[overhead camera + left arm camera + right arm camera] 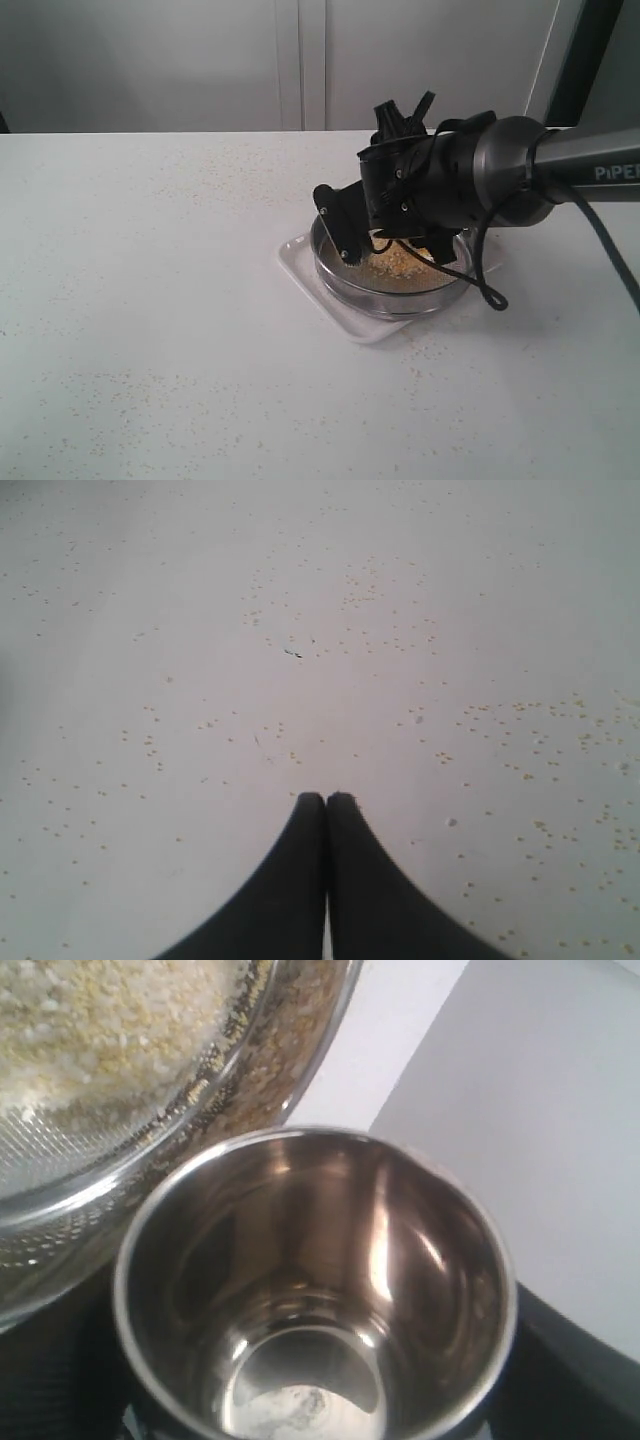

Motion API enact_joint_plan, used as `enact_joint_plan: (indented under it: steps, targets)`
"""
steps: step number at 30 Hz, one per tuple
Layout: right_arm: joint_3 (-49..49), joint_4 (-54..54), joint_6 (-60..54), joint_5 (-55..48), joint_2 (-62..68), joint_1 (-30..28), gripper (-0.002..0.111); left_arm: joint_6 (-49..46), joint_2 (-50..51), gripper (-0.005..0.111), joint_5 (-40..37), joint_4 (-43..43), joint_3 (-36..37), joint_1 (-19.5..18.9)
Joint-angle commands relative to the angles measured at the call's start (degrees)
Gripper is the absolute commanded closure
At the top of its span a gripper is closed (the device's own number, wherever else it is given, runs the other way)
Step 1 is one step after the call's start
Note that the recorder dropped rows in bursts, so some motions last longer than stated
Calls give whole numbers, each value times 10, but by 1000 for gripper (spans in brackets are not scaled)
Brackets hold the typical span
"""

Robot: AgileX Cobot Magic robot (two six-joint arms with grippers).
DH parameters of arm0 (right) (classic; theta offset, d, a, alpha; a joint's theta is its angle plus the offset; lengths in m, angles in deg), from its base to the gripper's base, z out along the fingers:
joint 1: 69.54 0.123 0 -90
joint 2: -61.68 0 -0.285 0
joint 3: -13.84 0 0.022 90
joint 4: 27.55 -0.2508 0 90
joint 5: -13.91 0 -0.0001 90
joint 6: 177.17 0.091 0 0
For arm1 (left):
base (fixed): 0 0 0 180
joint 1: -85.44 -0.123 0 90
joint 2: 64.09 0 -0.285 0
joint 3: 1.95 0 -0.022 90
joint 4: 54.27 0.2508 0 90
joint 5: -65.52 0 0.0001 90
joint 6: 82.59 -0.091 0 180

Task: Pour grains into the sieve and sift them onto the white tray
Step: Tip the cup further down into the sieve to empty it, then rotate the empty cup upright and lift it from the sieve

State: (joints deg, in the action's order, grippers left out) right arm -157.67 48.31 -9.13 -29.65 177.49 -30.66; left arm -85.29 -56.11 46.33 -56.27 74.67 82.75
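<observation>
1. Nearest us in the exterior view, the table (150,330) fills the lower frame, its pale top dusted with stray specks.
2. Just right of the frame's centre the white tray (305,268) lies flat on the table. One rounded corner shows toward the left and another toward the lower edge.
3. The sieve (400,300) sits upright on the tray and covers most of it. The grains (395,265) lie in a loose yellow-and-pale heap on the middle of its mesh.
4. Over the sieve hangs the right gripper (385,235), on an arm (560,165) that comes in from the right edge. In the right wrist view we see it clamped around a steel cup (315,1290) whose mouth faces the camera. The cup is bare inside apart from a faint pale smear on its bottom, and its rim is just beside the sieve's wall.
5. The left gripper (326,805) shows only in the left wrist view. Its dark fingers (290,880) are pressed together with nothing between them, above speckled tabletop.
6. Farthest off, pale wall panels (200,60) span the top of the exterior frame.
</observation>
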Motion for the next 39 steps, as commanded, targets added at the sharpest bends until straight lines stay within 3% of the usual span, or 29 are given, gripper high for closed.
enact_joint_plan:
  steps: [1,20,39]
  targets:
    - [2,-37,32,15,-6,0,108,-1,-2,107,-8,-1,6,0]
    - [2,-140,203,65,-14,-2,108,-1,-2,107,-8,-1,6,0]
    - [2,-366,330,215,-60,-54,108,-1,-2,107,-8,-1,6,0]
